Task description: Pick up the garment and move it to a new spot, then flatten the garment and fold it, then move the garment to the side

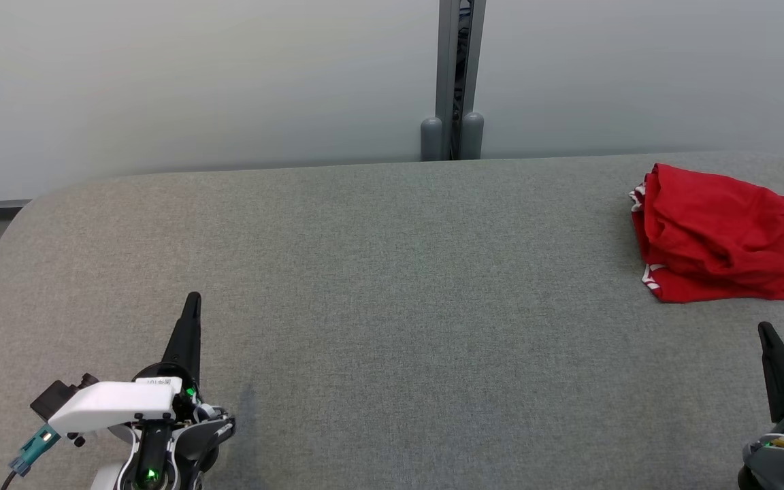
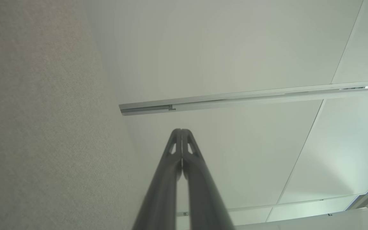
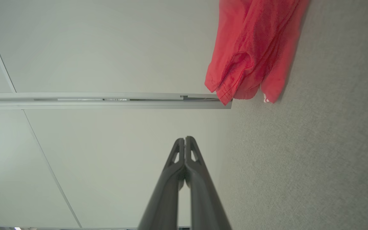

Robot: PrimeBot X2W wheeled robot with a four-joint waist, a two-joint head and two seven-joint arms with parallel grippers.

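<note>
1. Looks like a lab or test room: plain, indoor.
2. Pale wall panels [image 1: 194,82], bare, joined by a grey metal post [image 1: 461,68].
3. Wide table [image 1: 399,306], grey fabric top, rounded corners, close before the panels.

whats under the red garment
The red garment lies bunched on the grey table, whose cloth surface shows around it. Whatever lies beneath its folds is covered.

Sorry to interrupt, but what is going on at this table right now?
Nothing is being handled at the moment. A red garment lies bunched up on the grey table, near its far right corner. The robot's left tool and right tool are both shut and empty at the near side; the right one is closer to the garment but apart from it.
</note>
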